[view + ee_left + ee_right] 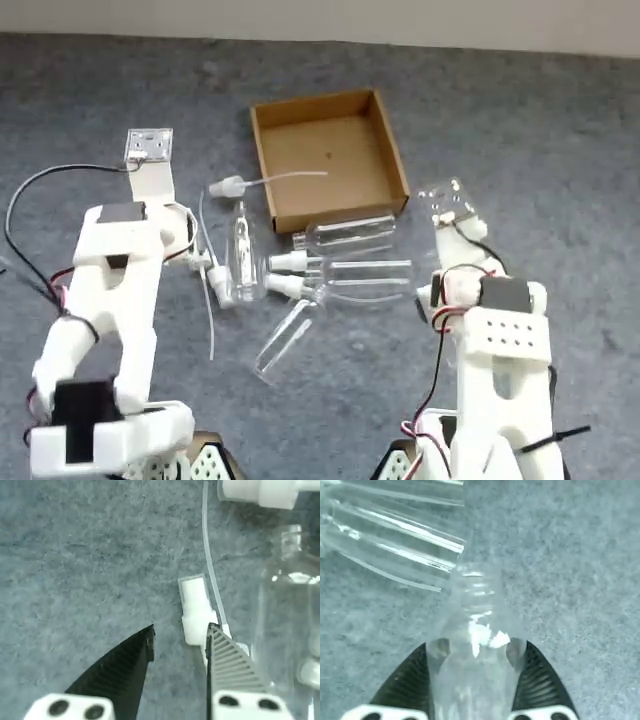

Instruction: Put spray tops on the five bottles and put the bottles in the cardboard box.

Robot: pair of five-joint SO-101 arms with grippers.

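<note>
Grey counter (560, 120): left hand (180, 630) open beside a top (196, 611); right hand (476, 649) grips a bottle (470, 605), perhaps loosely, so it may slip.

- Table (560, 130): grey carpet-like top.
- Cardboard box (330, 150): open side up, far-middle.
- Clear bottle (350, 232): on its side, just beside box's near wall.
- Loose spray top (228, 187) w/ tube: left of box.
- Second spray top (218, 285): beside slim bottle (243, 255).
- Capless bottle (283, 340): lying diag., nearest the arms.
</note>
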